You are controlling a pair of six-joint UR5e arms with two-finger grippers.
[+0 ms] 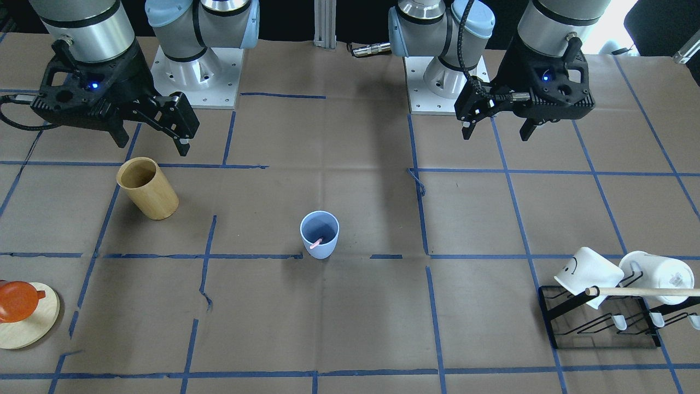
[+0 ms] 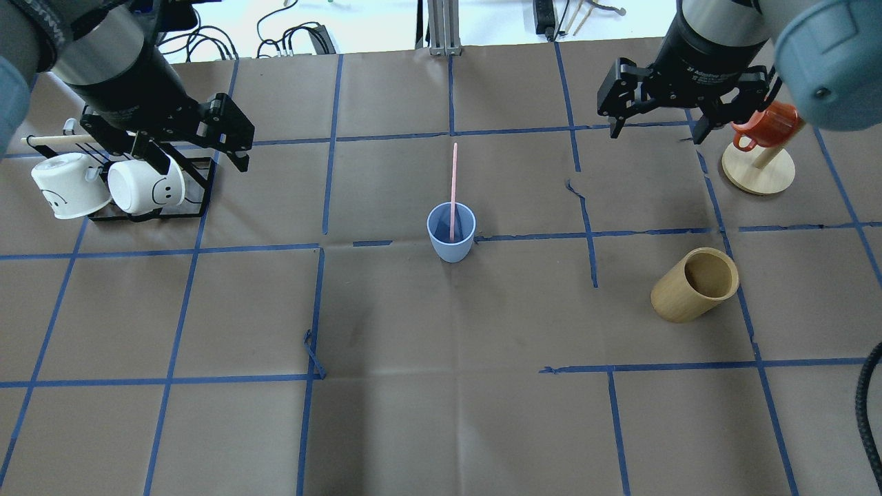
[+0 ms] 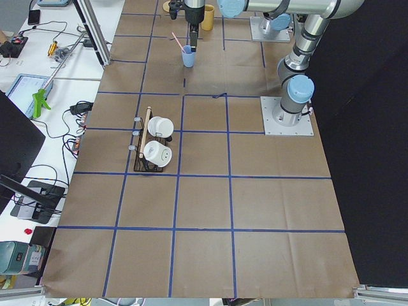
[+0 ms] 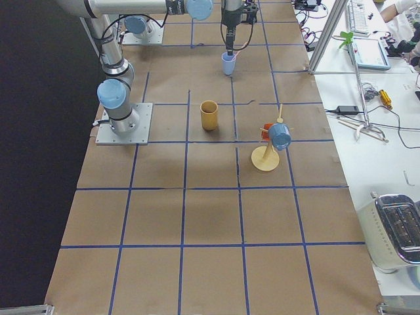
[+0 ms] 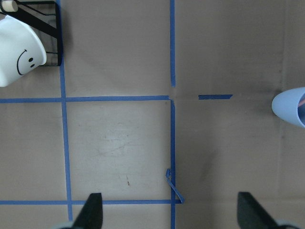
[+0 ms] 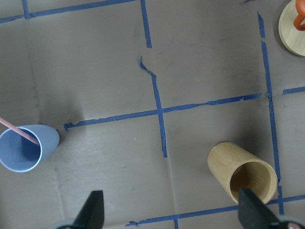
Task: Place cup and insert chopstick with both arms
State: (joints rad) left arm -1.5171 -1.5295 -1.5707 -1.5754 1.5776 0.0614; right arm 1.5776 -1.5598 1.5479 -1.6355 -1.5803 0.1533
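Note:
The light blue cup [image 1: 320, 234] stands upright near the table's middle, also in the overhead view [image 2: 451, 233]. The pale pink chopstick [image 2: 453, 186] stands in it and leans on its rim; its end shows inside the cup [image 1: 316, 242]. My left gripper [image 2: 196, 162] is open and empty, raised above the table well off to the cup's side [image 1: 495, 131]. My right gripper [image 2: 658, 132] is open and empty, raised on the other side [image 1: 151, 143]. The left wrist view shows the cup's edge [image 5: 290, 107]; the right wrist view shows cup [image 6: 21, 148] and chopstick [image 6: 19, 129].
A tan wooden cylinder [image 2: 694, 284] stands on the right arm's side. An orange mug [image 2: 765, 124] hangs on a round wooden stand [image 2: 758, 176] behind it. A black rack [image 2: 200, 186] with two white mugs [image 2: 145, 187] and a wooden dowel [image 1: 640, 291] sits on the left arm's side.

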